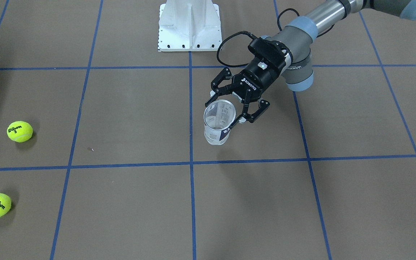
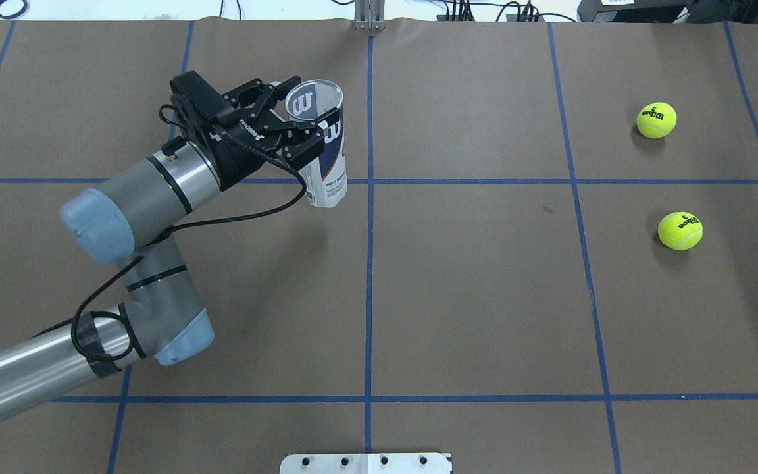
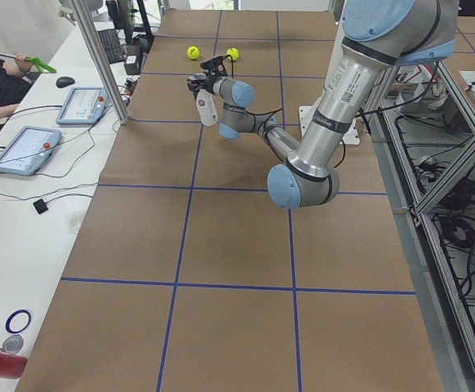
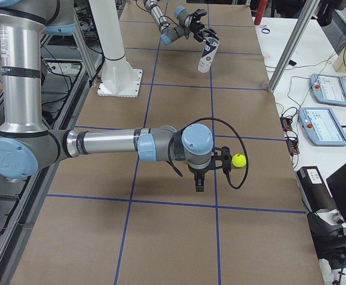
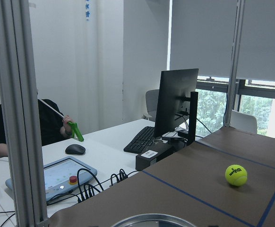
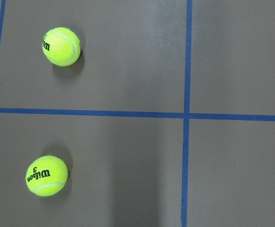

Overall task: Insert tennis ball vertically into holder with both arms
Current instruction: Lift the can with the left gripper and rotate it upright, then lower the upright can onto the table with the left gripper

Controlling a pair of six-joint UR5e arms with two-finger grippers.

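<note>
My left gripper (image 1: 226,110) is shut on the holder (image 1: 218,124), a clear can with a navy-and-white label, near its open top rim. The holder hangs roughly upright just left of the table's centre line in the overhead view (image 2: 324,148), and its rim shows at the bottom of the left wrist view (image 5: 147,220). Two yellow tennis balls (image 2: 656,120) (image 2: 680,230) lie at the far right of the table; both show in the right wrist view (image 6: 61,46) (image 6: 46,176). My right gripper (image 4: 199,184) points down beside one ball (image 4: 238,160); it is open.
The white robot base (image 1: 189,25) stands at the table's near-robot edge. Blue tape lines grid the brown table. Beyond the far edge are metal frame posts (image 4: 292,47), control tablets (image 4: 327,89) and a seated operator (image 5: 47,127).
</note>
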